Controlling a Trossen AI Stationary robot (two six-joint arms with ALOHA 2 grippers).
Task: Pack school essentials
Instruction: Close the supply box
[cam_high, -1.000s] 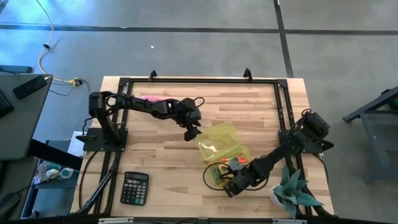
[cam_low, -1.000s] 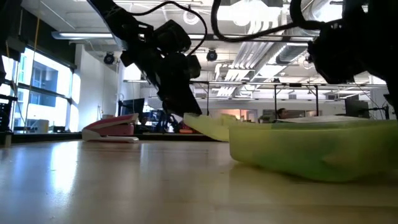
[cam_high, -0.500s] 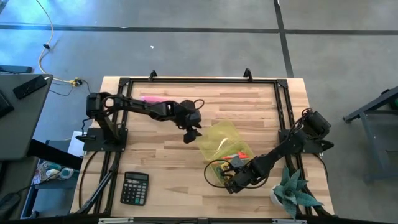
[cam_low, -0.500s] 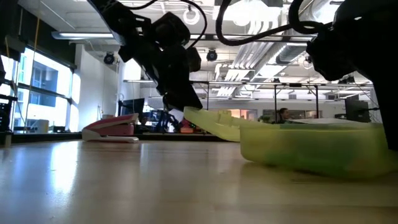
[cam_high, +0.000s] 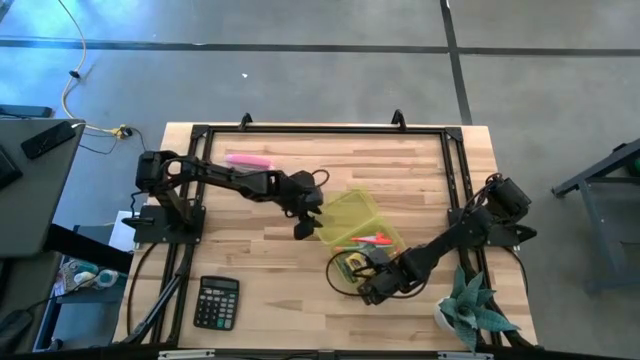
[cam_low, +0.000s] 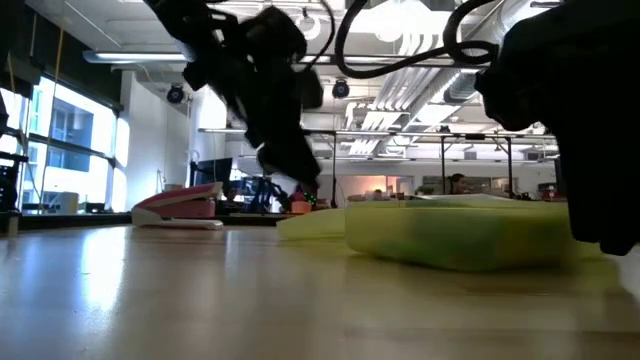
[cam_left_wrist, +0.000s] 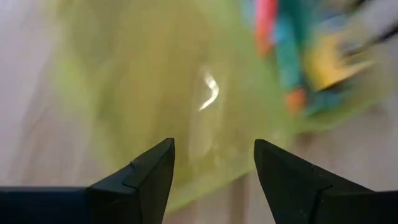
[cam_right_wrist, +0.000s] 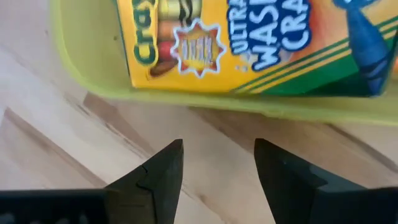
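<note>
A translucent yellow-green case (cam_high: 368, 250) lies open on the table, its lid (cam_high: 348, 212) spread flat toward the far left. Inside are a yellow crayon box (cam_right_wrist: 249, 43), a red piece (cam_high: 378, 240) and other blurred, colourful stationery (cam_left_wrist: 292, 43). My left gripper (cam_high: 303, 228) is open above the lid's free left edge (cam_low: 310, 225). My right gripper (cam_high: 368, 292) is open and low over the table at the case's near wall (cam_right_wrist: 205, 102), fingers pointing at it. My left gripper (cam_left_wrist: 211, 146) has its open fingers well above the lid's edge; they do not touch it. My right gripper (cam_right_wrist: 217, 146) stands just short of the case's near wall; whether a finger touches it cannot be told.
A pink stapler (cam_high: 247, 160) lies near the far edge. A calculator (cam_high: 217, 302) sits near the near-left corner and a potted plant (cam_high: 470, 310) at the near right. A black cable loop (cam_high: 340, 282) lies by the case. Bare wood lies between the calculator and the case.
The lid, tilted up at my left gripper a second ago, has dropped and now lies flat on the table. My left gripper moved slightly toward the near edge. My right gripper moved toward the far edge, and the case slid that way with it.
</note>
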